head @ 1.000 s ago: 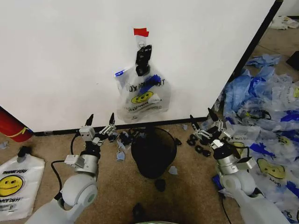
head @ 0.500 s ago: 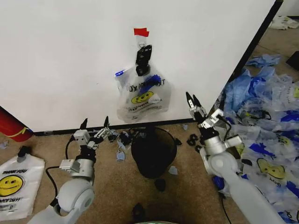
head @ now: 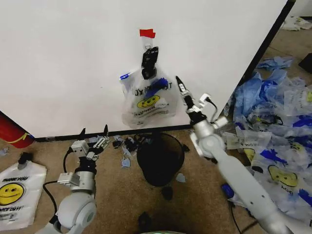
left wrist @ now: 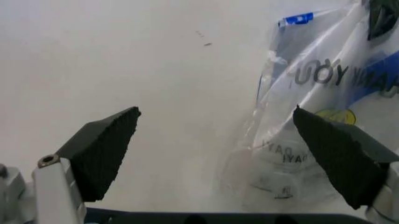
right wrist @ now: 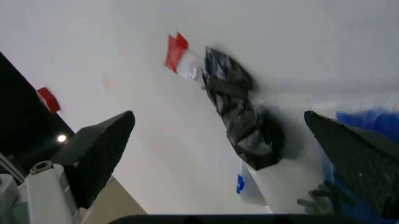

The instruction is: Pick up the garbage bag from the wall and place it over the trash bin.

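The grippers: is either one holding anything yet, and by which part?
Nothing is held. The right gripper is open beside the garbage bag on the wall; the left gripper is open, low near the trash bin.

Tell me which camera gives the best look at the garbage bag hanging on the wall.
The head view: the whole garbage bag shows, hanging on the wall above the trash bin. The left wrist view shows its lettered side, the right wrist view its dark gathered top.

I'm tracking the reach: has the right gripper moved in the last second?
Yes. The right gripper has risen from beside the trash bin and swung left toward the garbage bag on the wall.
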